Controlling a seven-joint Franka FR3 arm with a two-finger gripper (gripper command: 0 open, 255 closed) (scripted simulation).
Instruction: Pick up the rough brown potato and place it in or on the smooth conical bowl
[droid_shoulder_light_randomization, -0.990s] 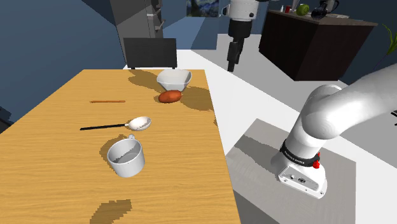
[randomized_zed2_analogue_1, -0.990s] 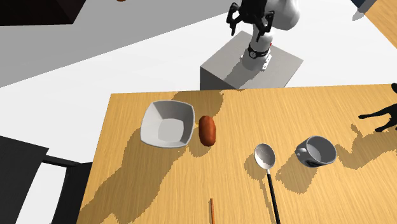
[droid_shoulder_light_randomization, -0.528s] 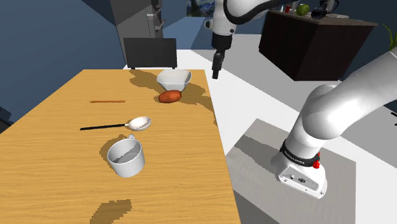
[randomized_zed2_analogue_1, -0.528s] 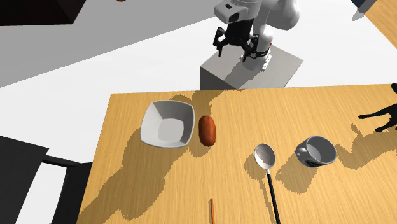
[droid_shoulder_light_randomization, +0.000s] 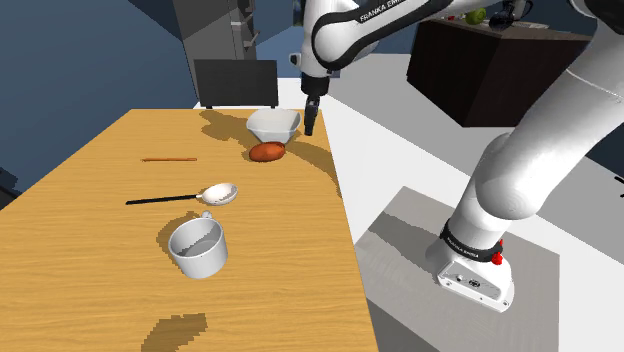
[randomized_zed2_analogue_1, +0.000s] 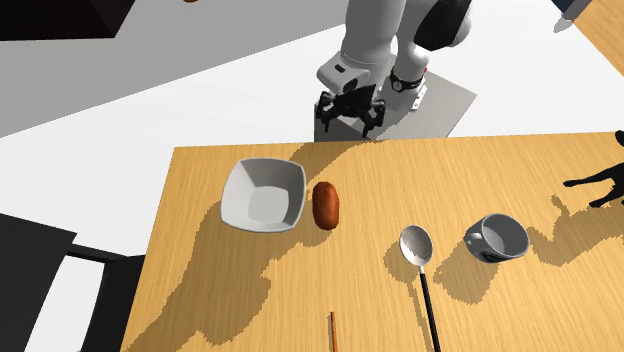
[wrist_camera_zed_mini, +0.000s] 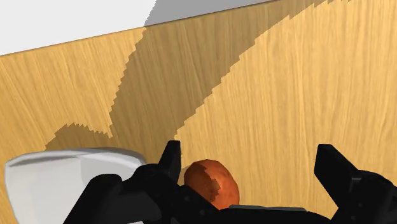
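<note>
Lying by the table's (droid_shoulder_light_randomization: 100, 230) far right edge, the brown potato (droid_shoulder_light_randomization: 266, 151) sits just beside the white bowl (droid_shoulder_light_randomization: 273, 124). Beyond it, the gripper (droid_shoulder_light_randomization: 309, 122), spread wide and empty, has swung in from over the floor and hovers close above, seemingly ready to descend.

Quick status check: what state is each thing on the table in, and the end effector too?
End effector: open, holding nothing.
Bowl: upright, empty.
Potato: lying on the table beside the bowl, not held.
Mug: upright, empty.
Spoon: lying flat on the table.
</note>
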